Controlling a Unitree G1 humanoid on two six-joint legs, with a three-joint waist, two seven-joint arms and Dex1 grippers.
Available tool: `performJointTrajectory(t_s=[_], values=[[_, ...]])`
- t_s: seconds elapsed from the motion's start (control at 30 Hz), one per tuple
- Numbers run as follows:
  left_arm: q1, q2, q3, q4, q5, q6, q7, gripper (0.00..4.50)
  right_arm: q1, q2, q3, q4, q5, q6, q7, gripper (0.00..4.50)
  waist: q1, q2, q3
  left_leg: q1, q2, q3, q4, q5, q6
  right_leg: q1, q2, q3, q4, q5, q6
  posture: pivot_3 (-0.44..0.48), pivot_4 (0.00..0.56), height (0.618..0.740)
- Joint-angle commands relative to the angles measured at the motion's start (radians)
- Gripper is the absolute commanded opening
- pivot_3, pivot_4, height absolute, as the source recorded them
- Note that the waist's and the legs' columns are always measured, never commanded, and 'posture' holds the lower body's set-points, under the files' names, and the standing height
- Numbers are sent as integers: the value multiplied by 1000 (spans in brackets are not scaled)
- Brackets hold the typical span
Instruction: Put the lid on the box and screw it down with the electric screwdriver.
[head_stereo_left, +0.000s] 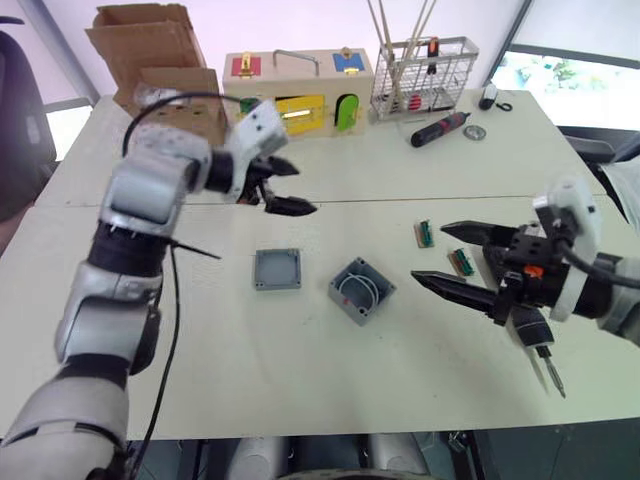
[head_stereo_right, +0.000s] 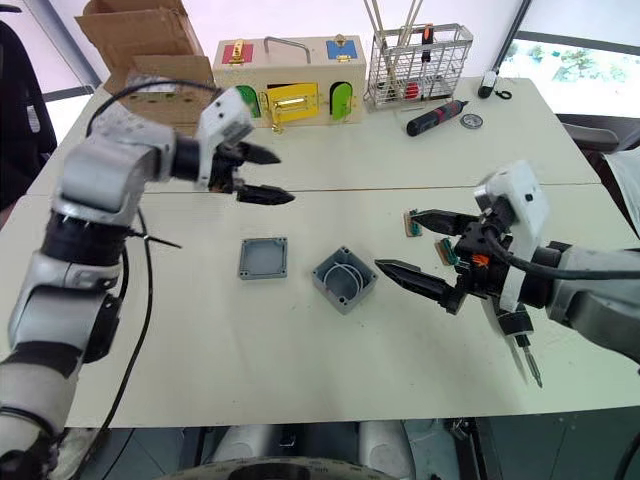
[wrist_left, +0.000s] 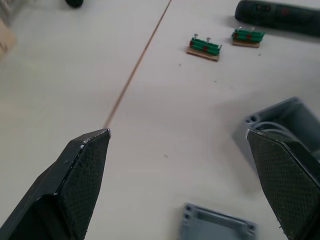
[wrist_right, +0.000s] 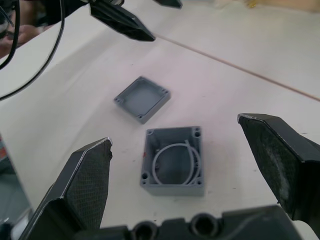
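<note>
Lid (head_stereo_left: 277, 268): lies flat on the white table (head_stereo_left: 300, 390), hollow side up, just left of the box and apart from it; its edges run nearly square to the table's near edge.
Box (head_stereo_left: 360, 290): open top up, turned cornerwise like a diamond, a pale wire loop coiled inside; near the middle of the table.
Electric screwdriver (head_stereo_left: 538, 345): lies under the right arm near the table's right near corner, long axis running near-far, metal bit toward the near edge.
Writing: no brand, label or lettering can be read on lid, box or driver.
Left gripper (head_stereo_left: 284, 187): raised above the table, beyond the lid and to its left, fingers spread apart, holding nothing.
Right gripper (head_stereo_left: 449, 258): raised, right of the box, tips aimed left at it, fingers wide apart and empty.
Green terminal pieces (head_stereo_left: 425, 234): two small ones lie on the table, right of the box.
Room: bare tabletop around lid and box on the near and left sides.
Far edge: cardboard box (head_stereo_left: 160, 60), wooden latch box (head_stereo_left: 298, 90), wire basket (head_stereo_left: 424, 75) and a smaller black-and-red screwdriver (head_stereo_left: 440, 129), all well apart from the lid.
</note>
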Motion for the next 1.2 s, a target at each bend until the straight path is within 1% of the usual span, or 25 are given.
performJointTrajectory(t_s=[0.03,0.07,0.13,0.2,0.23,0.37,0.5,0.7,0.83,0.97,1.03,1.13,1.2], values=[[15,67,36,-161,-67,204,63,4476,-58,-28,26,19,-8,-13,66,4500,5,0,0,-1,0,0,1,0,0,-1,0,0,0,0,0,0,150,737],[16,87,22,-169,-62,295,105,4476,-77,-44,40,15,-9,-9,91,4500,6,-1,0,-1,-1,0,1,0,0,-1,-1,0,0,0,0,0,150,737],[7,92,1,-172,-53,482,201,4476,-117,-70,84,7,-25,-6,145,4500,5,0,0,0,-1,0,1,-1,1,-1,-1,0,0,0,0,0,150,737],[-2,61,-9,-168,-38,591,295,4476,-148,-75,132,2,-46,-8,173,4500,5,-1,0,0,-1,0,1,-1,3,0,0,0,0,0,0,0,150,737],[-3,42,-21,-157,-39,614,337,4476,-159,-72,158,-3,-66,-11,181,4500,6,-1,0,1,0,0,1,-1,3,0,0,-1,1,0,0,0,150,737],[13,-26,-33,-80,-56,628,490,4476,-187,-61,239,-24,-145,-16,192,4500,5,-1,0,0,-1,0,1,0,-1,-1,-1,-1,2,0,0,0,150,737],[31,-73,-37,-9,-49,628,632,4476,-197,-33,268,-32,-175,-15,184,4500,5,-1,0,-2,-1,1,0,2,-4,-7,-1,-1,3,0,0,0,150,737],[43,-79,-35,32,-111,628,747,4476,-169,1,260,-50,-186,-6,156,4500,6,-1,0,-3,-1,2,0,3,-6,-9,-2,-1,3,0,0,0,150,737],[51,-36,-21,-5,-202,628,807,4476,-138,20,240,-66,-177,-5,123,4500,5,-1,0,-3,-1,2,0,3,-6,-9,-5,0,3,0,0,0,150,737],[85,14,-7,-30,-353,628,885,4476,-117,32,227,-76,-172,-8,104,4500,5,-1,0,-3,-1,2,-1,3,-6,-10,-5,0,4,0,0,0,150,737],[126,17,-3,-43,-435,628,948,4476,-116,40,232,-76,-177,-10,98,4500,6,-1,0,-3,-1,2,-1,3,-6,-10,-5,0,4,0,0,0,150,737],[158,-16,19,-25,-504,628,1051,4476,-125,50,244,-72,-187,-13,92,4500,7,-1,0,-3,-2,2,0,3,-7,-9,-5,0,4,0,0,0,150,737],[165,-30,31,-12,-542,628,1111,3946,-128,54,247,-71,-191,-12,90,4500,8,0,0,-2,-2,2,0,3,-7,-9,-5,0,4,0,0,0,150,737]])
